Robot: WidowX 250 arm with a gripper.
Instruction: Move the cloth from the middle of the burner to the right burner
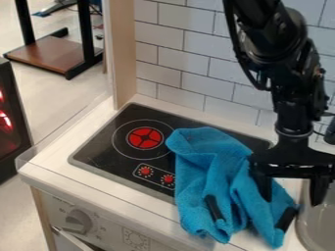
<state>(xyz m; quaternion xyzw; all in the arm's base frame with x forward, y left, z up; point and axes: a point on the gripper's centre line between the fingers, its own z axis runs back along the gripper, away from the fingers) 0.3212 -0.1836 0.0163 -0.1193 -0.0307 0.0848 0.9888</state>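
Blue cloth [203, 181] is laid in loose folds over the R part of the stove [105, 152] and on toward the counter's [85, 181] front edge; the R burner is presumably covered, but can't be confirmed. Black gripper [292, 198] is held over the cloth's R part, spread wide w/ nothing gripped, prob so that a fold can be pinched from above; whether the cloth is touched can't be told. L burner [145, 138], w/ red centre, is left uncovered. Red dials [145, 171] are set nr the stove's front edge, a sink [321, 225] at the counter's R side. White tiles [203, 61] are fixed behind. Beyond the counter's L edge, a wood-topped stand [56, 50] is placed on pale floor [65, 95]
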